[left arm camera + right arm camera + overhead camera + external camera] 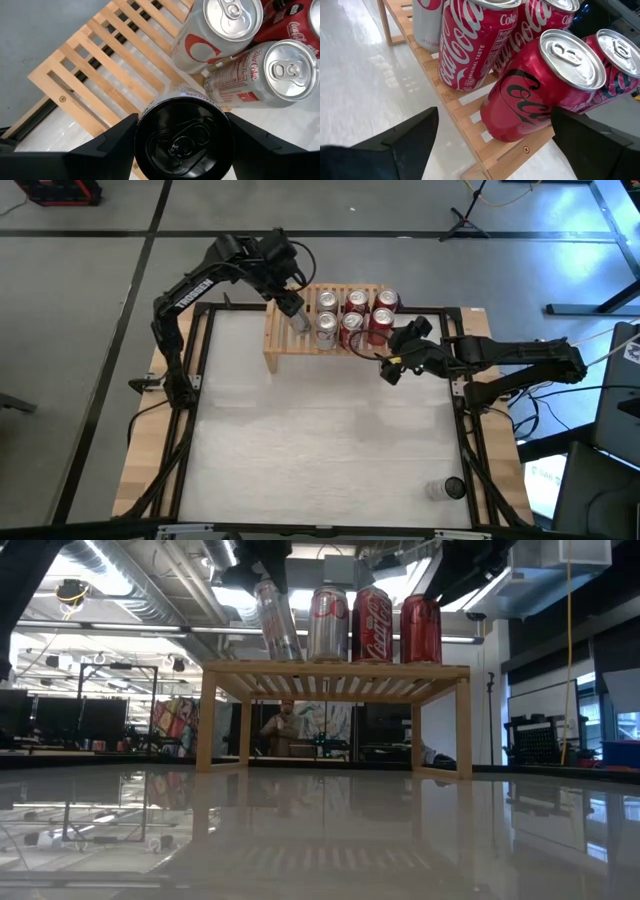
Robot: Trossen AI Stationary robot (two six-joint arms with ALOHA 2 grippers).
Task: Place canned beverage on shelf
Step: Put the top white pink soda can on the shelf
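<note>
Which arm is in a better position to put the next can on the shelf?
Left. Its gripper is shut on a tilted can just above the shelf, beside the Diet Coke cans. The right gripper is open and empty.

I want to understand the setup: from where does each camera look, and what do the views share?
High view: above the table, looking straight down; both arms show, left gripper holding a can over the shelf.
Low view: table height, looking level at the shelf.
Left wrist view: looks past its own fingers at the held can.
Right wrist view: its open fingers frame the red cans.
All four share the shelf.
</note>
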